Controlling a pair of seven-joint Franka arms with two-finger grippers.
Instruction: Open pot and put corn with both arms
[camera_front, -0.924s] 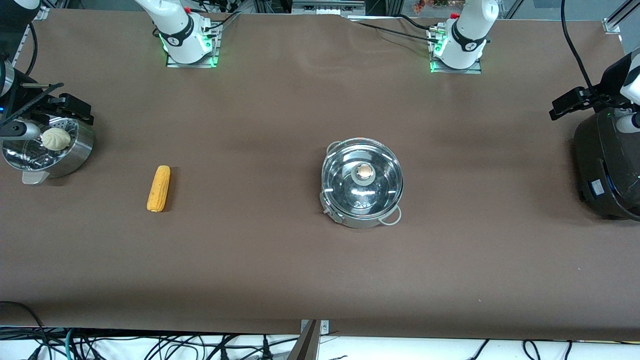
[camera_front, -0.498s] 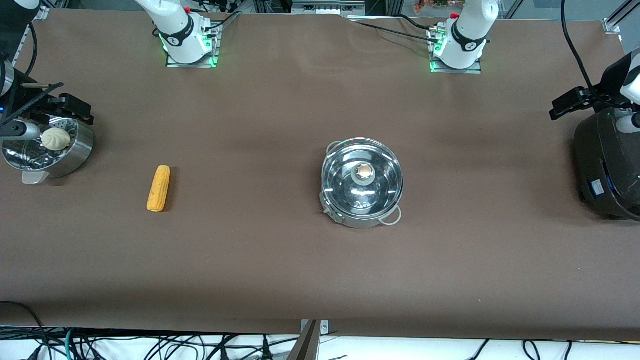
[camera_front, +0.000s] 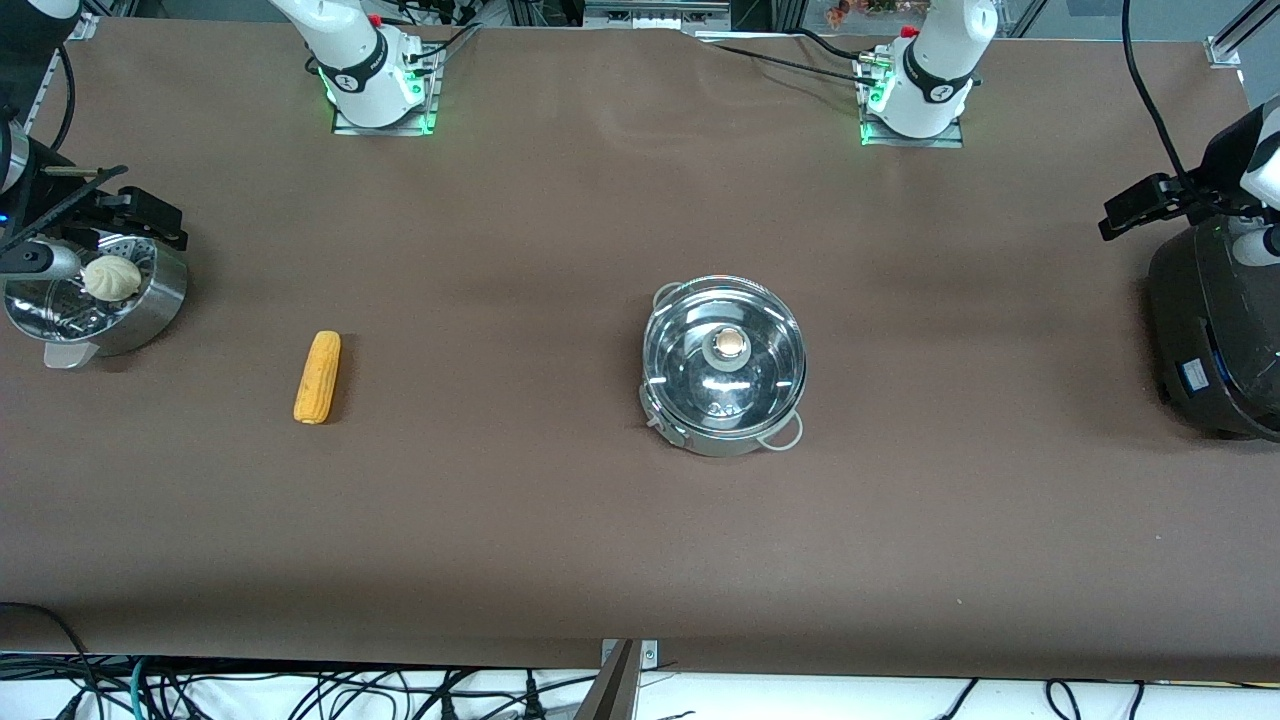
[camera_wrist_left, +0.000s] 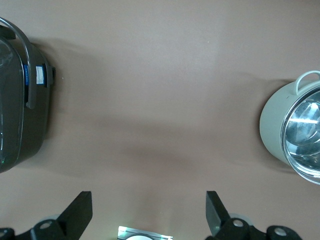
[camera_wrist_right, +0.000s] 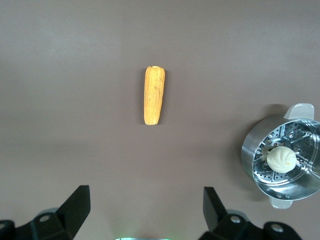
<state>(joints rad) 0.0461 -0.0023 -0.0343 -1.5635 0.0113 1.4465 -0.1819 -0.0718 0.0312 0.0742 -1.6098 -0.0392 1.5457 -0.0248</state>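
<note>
- Pot (camera_front: 724, 366): shallow shiny steel vessel standing near the middle of the brown table (camera_front: 560, 520), its clear glass lid (camera_front: 722, 372) seated on it and the brass-coloured knob (camera_front: 729, 345) at the lid's centre; one loop handle (camera_front: 781, 434) faces the front camera.
- Steamer pot (camera_front: 98, 303): perforated steel, at the right arm's end of the table, with a white bun (camera_front: 110, 277) inside.
- Right gripper (camera_wrist_right: 146, 212): held high over the table near the steamer pot, fingers (camera_wrist_right: 75, 207) spread wide with nothing between them.
- Corn (camera_front: 317, 377): yellow-orange cob lying flat on the table between the steamer pot and the pot, well apart from both.
- Left gripper (camera_wrist_left: 149, 214): held high at the left arm's end of the table, fingers (camera_wrist_left: 80, 212) spread wide, empty.
- Black cooker (camera_front: 1215, 340): at the left arm's end of the table, well apart from the pot.
</note>
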